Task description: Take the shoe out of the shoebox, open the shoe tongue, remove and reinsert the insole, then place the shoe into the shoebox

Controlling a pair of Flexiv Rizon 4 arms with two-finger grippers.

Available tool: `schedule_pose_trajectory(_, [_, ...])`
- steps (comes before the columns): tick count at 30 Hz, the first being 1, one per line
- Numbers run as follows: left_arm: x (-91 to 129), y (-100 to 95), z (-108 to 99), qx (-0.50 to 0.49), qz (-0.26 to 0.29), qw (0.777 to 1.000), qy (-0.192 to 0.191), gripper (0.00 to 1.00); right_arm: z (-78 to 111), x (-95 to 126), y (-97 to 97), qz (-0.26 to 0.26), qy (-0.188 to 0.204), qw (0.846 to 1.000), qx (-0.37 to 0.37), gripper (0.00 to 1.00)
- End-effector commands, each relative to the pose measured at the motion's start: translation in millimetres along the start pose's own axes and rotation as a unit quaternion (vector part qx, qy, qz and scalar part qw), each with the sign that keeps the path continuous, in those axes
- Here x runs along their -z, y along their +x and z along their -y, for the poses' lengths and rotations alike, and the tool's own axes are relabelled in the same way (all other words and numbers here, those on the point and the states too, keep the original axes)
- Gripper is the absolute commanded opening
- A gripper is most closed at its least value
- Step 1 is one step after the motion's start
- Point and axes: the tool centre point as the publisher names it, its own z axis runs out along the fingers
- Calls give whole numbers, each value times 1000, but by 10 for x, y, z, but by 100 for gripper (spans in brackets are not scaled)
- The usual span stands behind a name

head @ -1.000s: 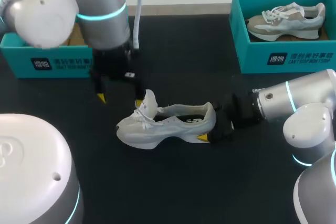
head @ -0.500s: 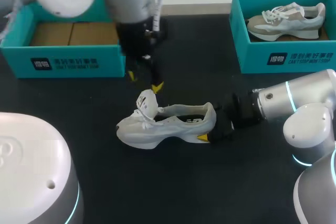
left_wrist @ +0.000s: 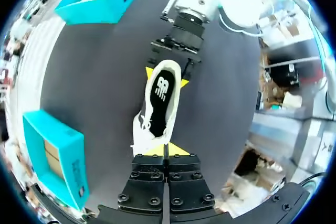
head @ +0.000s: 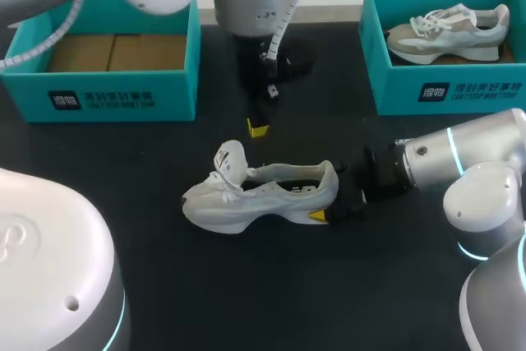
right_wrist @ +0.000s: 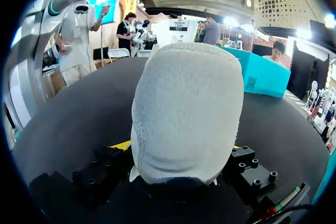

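- Since the earlier frames, our left gripper (head: 258,127) has lifted off the tongue (head: 231,159) and swung toward the table's far side. The shoe (head: 263,196) has not shifted.
- Left gripper: fingers pressed together, holding nothing, hanging above and just beyond the shoe's collar.
- Right gripper (left_wrist: 167,75): clamped on the heel, one yellow tip against each flank.
- Position: the shoe stands on its sole on the black table (head: 329,285), toe toward our left. It sits between the empty shoebox (head: 123,98) and a second box (head: 444,92) holding another shoe.
- Appearance: white upper and thick white sole, with the tongue standing up and curled forward. A black insole (left_wrist: 160,95) with a white mark lies flat inside.
- Handling, as we judge it: the shoe is light, with a soft, yielding upper and tongue. The heel cup and sole look stiffer, so the heel is the sound place to brace. The insole is probably thin and floppy, and we would pinch its rear edge through the open collar.
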Motion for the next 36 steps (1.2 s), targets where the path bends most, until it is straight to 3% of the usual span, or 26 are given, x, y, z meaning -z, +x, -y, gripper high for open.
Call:
schedule_pose_trajectory(1, [8,-13,18,-315,18,949,-13,0,35,-39,-14,2,3,1000,0,0])
schedule_pose_trajectory(13, [8,-13,18,-315,18,949,-13,0,35,-39,-14,2,3,1000,0,0])
schedule_pose_trajectory(19, [-286,116,171,-354,15,935,-14,0,35,-39,-14,2,3,1000,0,0])
schedule_pose_trajectory(27, [-570,108,286,-365,30,931,-10,0,35,-39,-14,2,3,1000,0,0])
schedule_pose_trajectory(36, [-867,32,313,-304,39,952,11,0,35,-39,-14,2,3,1000,0,0])
